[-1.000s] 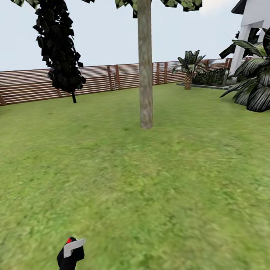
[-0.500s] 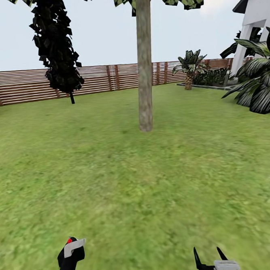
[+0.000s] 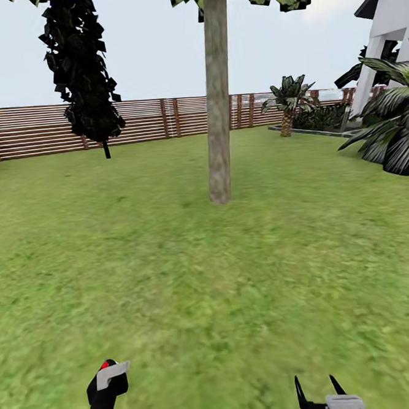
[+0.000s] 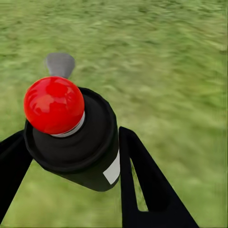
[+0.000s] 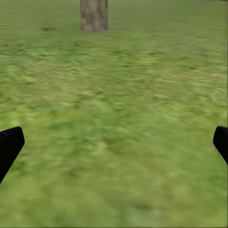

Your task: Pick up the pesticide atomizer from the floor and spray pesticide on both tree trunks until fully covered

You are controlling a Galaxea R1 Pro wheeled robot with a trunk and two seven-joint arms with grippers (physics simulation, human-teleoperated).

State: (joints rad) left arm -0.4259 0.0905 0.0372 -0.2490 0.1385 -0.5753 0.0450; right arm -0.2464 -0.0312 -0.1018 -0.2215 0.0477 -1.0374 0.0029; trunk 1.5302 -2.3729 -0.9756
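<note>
While my left gripper [image 4: 71,175] clamps the black sprayer [image 4: 76,137] with its red knob [image 4: 53,105], my right gripper [image 3: 317,387] hangs open and empty over the lawn [image 3: 173,281]. The tree trunk [image 3: 216,99] stands far ahead, before the fence [image 3: 148,119].

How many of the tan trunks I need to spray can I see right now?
1. The tree trunk stands straight ahead on the lawn, in front of the fence. The second may be outside the view.
</note>
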